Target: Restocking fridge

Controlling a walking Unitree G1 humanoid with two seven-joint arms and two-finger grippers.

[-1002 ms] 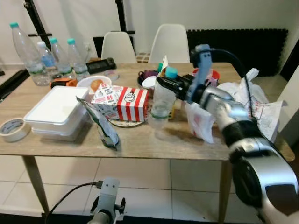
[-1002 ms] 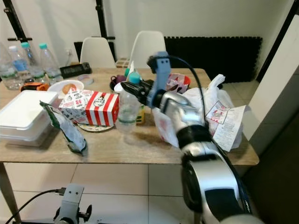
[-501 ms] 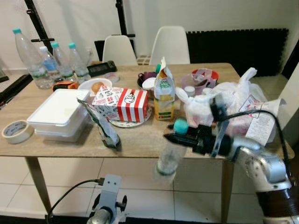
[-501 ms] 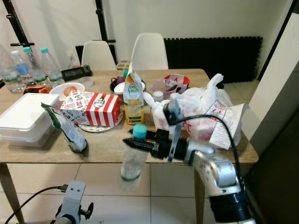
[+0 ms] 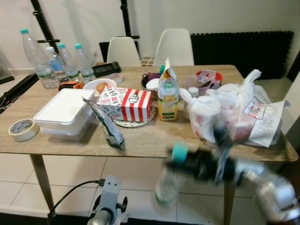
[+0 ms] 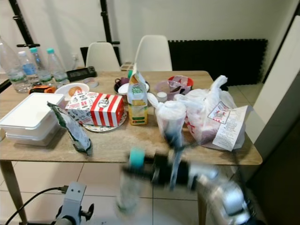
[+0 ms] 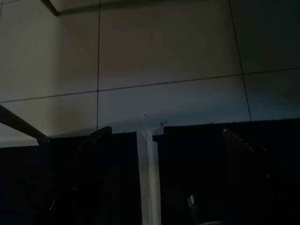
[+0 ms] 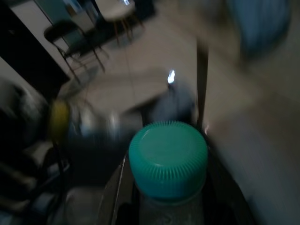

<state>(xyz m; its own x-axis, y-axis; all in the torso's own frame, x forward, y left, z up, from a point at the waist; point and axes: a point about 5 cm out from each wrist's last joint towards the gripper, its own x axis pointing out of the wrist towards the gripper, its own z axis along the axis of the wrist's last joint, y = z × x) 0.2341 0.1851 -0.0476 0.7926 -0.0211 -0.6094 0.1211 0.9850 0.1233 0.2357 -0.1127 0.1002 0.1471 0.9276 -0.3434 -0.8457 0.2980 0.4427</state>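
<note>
Left eye view, right gripper [image 5: 180, 165] fingers clamping water bottle [image 5: 167, 185], now lower below table [image 5: 140, 140] edge, blurred.

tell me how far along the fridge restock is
Early on. One water bottle is off the table, held in the right gripper. Left to move: four bottles, the juice carton, the boxes and the bags.
</note>
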